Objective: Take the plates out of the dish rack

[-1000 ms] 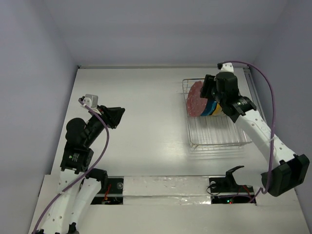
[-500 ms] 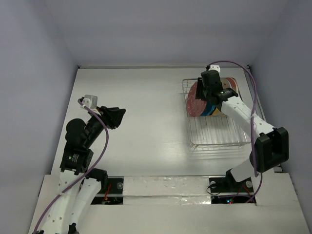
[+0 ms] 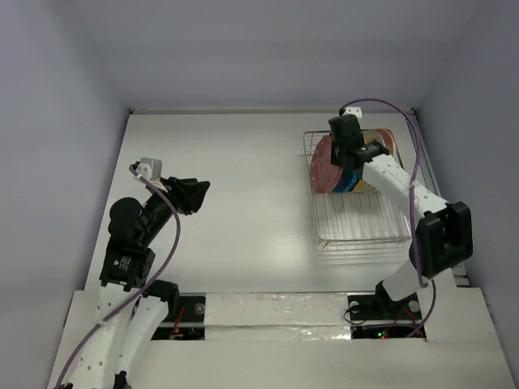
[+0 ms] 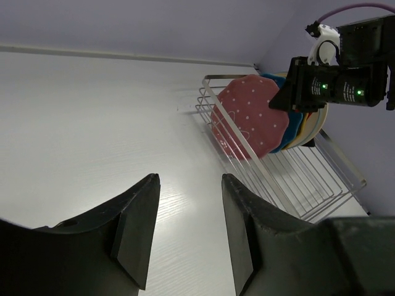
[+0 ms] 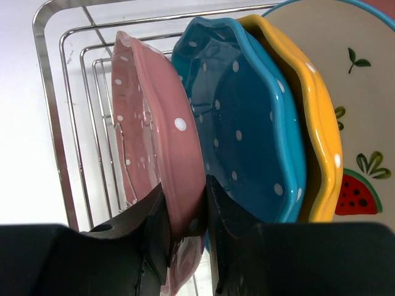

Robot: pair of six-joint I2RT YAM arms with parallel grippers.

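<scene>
Zero plates out yet: red dotted plate [image 5: 157, 142] upright in dish rack [image 3: 357, 231], against teal dotted plate [image 5: 241, 123]. Within last second, right gripper [image 5: 185, 206] swung onto its rim; now clamped both faces. Ready to lift. Left gripper [image 4: 185, 216] spread, idle, well apart.

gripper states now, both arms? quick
Left gripper: open, empty.
Right gripper: closed on the rim of the red dotted plate, which stands in the dish rack.
</scene>
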